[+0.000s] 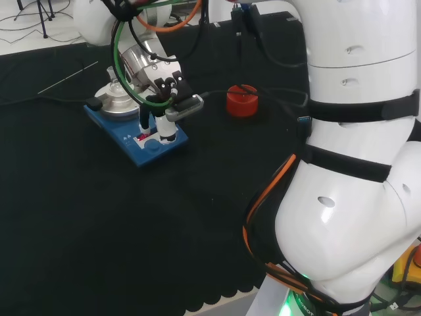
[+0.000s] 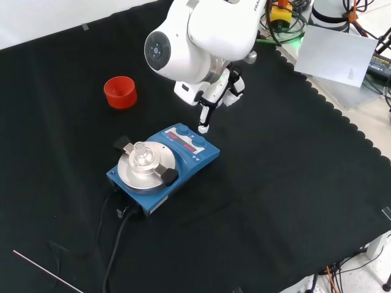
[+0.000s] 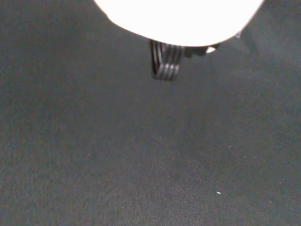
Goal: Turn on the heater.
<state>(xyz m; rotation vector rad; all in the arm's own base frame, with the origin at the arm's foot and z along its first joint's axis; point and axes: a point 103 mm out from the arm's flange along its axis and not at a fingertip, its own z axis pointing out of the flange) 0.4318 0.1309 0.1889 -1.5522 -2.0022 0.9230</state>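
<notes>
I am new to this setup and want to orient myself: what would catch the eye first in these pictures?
First, the blue heater with a round silver plate in the middle of the black cloth, a small clear glass vessel standing on its plate. Right above its control panel, the black and white hand points one straight finger down at the controls. In the front view, a red ribbed cup stands apart, up and left of the heater.

A red ribbed cup is standing on the black cloth toward its far edge in the front view; a thin rod is lying near the near-left corner.
</notes>
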